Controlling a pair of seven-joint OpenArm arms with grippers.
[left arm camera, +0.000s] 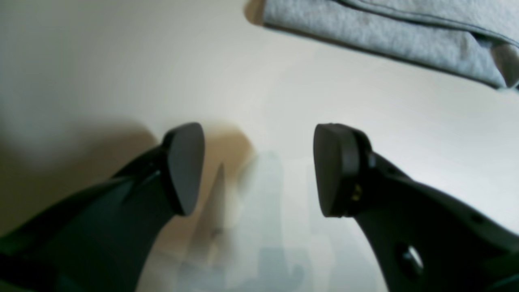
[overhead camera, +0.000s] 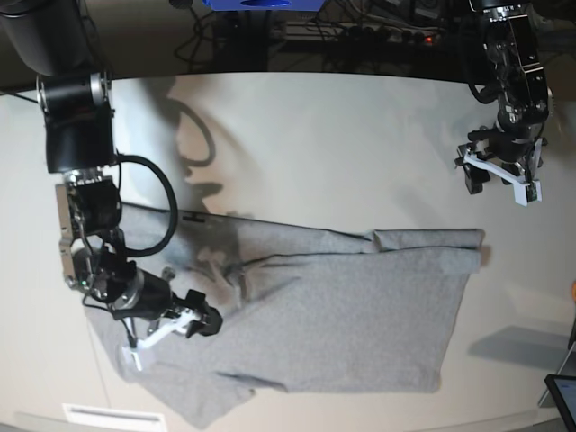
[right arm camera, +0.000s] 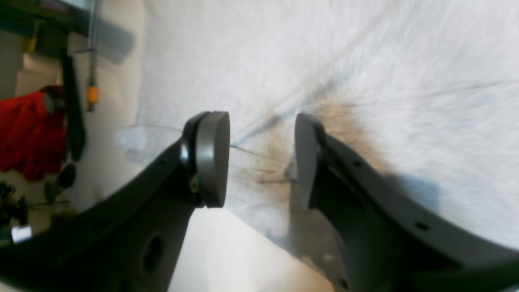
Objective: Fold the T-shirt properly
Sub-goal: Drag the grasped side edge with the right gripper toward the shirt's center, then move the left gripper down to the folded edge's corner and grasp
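The heather-grey T-shirt (overhead camera: 342,315) lies spread on the pale table (overhead camera: 315,144), plain side up, with a folded edge along its far side. My right gripper (overhead camera: 207,322) hovers low over the shirt's left part. In the right wrist view the right gripper (right arm camera: 261,158) is open above the grey fabric (right arm camera: 365,61), and nothing sits between its pads. My left gripper (overhead camera: 498,180) hangs over bare table, beyond the shirt's far right corner. In the left wrist view the left gripper (left arm camera: 259,170) is open and empty, with a shirt edge (left arm camera: 385,32) at the top right.
Cables and a blue object (overhead camera: 261,4) line the table's far edge. A dark screen corner (overhead camera: 562,391) shows at the lower right. A white label (overhead camera: 99,416) lies near the front edge. Red cloth (right arm camera: 32,129) hangs off to the side of the table.
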